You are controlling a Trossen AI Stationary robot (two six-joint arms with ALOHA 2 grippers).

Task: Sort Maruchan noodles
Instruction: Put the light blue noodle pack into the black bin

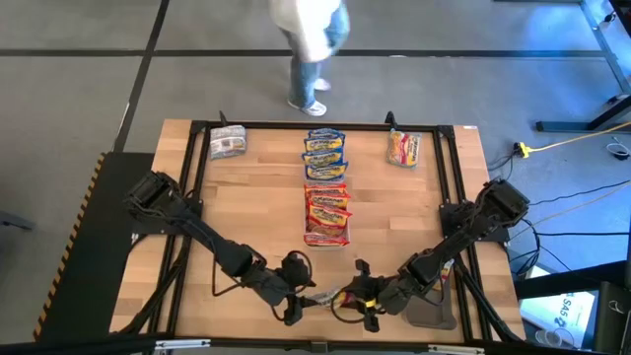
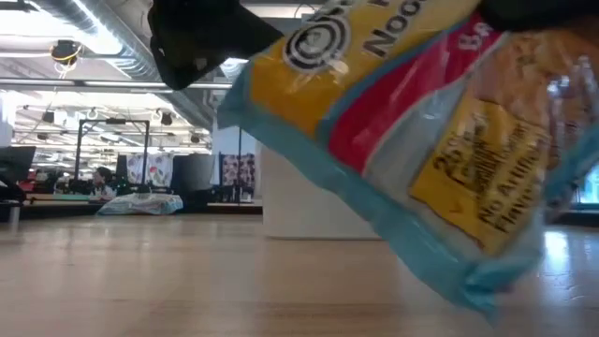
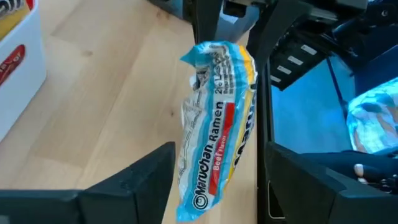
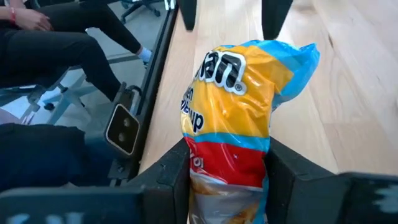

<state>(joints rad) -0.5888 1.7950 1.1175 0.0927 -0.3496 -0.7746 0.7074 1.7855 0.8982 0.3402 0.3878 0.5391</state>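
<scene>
Both arms meet at the desk's [image 1: 256, 207] 6 o'clock edge, sharing one blue-yellow pkt [image 4: 233, 118]. Right tool [image 4: 227, 171] is closed on the pkt's red end; fingers press both sides in the right wrist view. Left tool [image 3: 214, 186] stands wide, fingers either side of the pkt w/ gaps showing, not pinching. The pkt reads "Maruchan Ramen" in the left wrist view [image 3: 214, 124]. In the low view it hangs tilted above the desk, filling most of the frame [image 2: 412, 140]; its lowest corner looks close to the wood, contact hard to tell.

Other pkts, high view:
- blue-yellow stack [image 1: 324, 155] at 12 o'clock, mid-desk
- red-orange stack [image 1: 326, 212] just below it, toward centre, the two about touching
- silver-grey pkt [image 1: 228, 144] at 11 o'clock, far-left corner
- one more pkt, red and yellow [image 1: 402, 149], at 1 o'clock, far-right side

White tray [image 3: 18, 68] shows at the left wrist view's edge, w/ packaging in it. Dark tray [image 1: 432, 312] sits at 5 o'clock, near the right arm. A person [image 1: 314, 44] stands on the floor beyond the desk's far edge; seated people's legs [image 4: 56, 43] show off the desk's side in the right wrist view.
</scene>
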